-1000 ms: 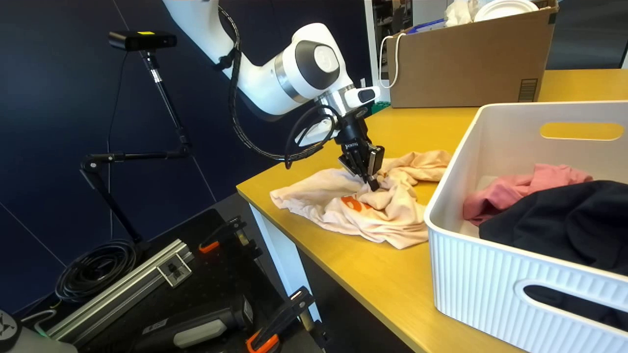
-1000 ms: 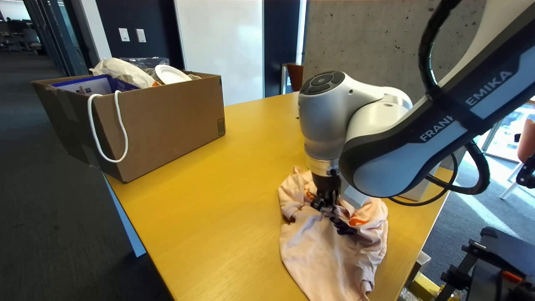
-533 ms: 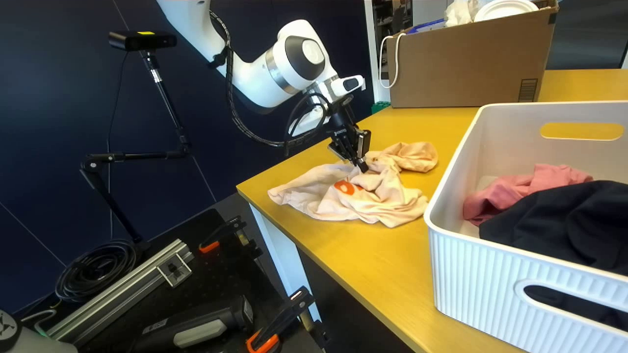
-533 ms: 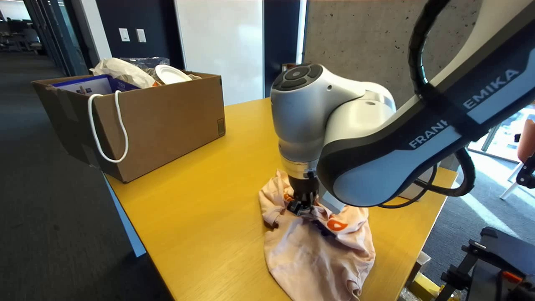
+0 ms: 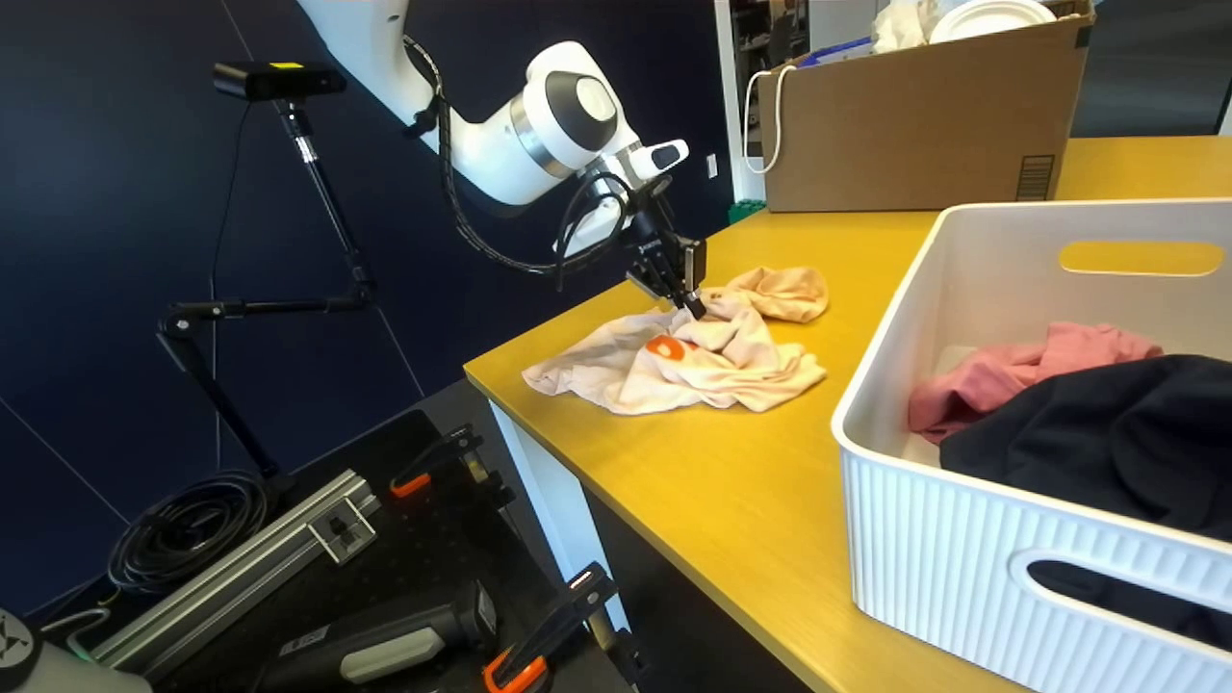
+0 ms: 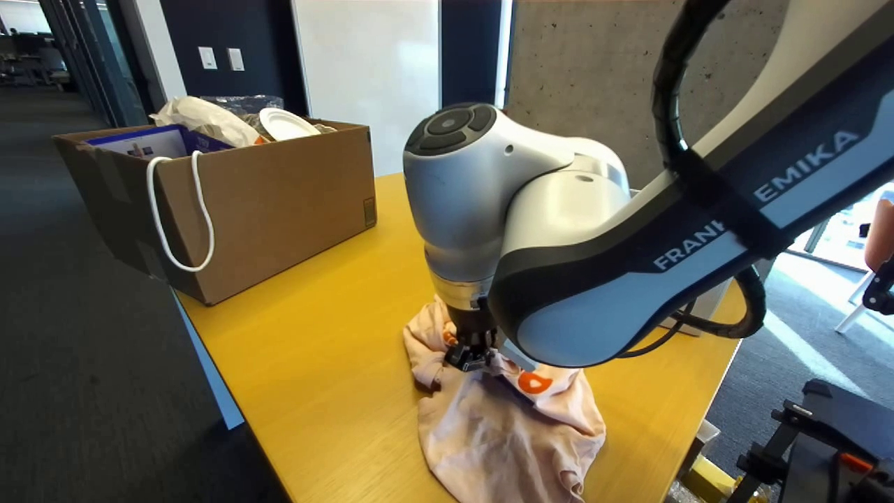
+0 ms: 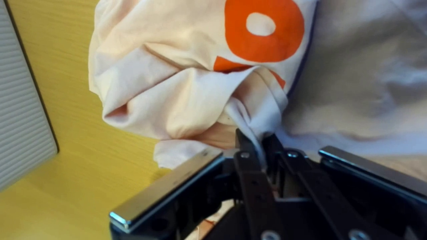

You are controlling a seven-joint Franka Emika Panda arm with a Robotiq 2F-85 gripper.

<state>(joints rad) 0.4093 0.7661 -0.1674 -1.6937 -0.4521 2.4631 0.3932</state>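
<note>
You had the fingers (image 7: 243, 143) nearly together, pinching a fold of the pale garment (image 7: 196, 96) that lay on the tabletop (image 7: 73, 110).

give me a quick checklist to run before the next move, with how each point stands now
1. Gripper shut on the peach cloth: ok, cloth shows pinched between its jaws.
2. Grip firm enough to hold: cannot tell.
3. Cloth clear of the white bin: ok, bare table shows between them.
4. Cloth flat and free of bunching: not ok, it lies creased and folded.
5. Bin standing upright: ok.
</note>
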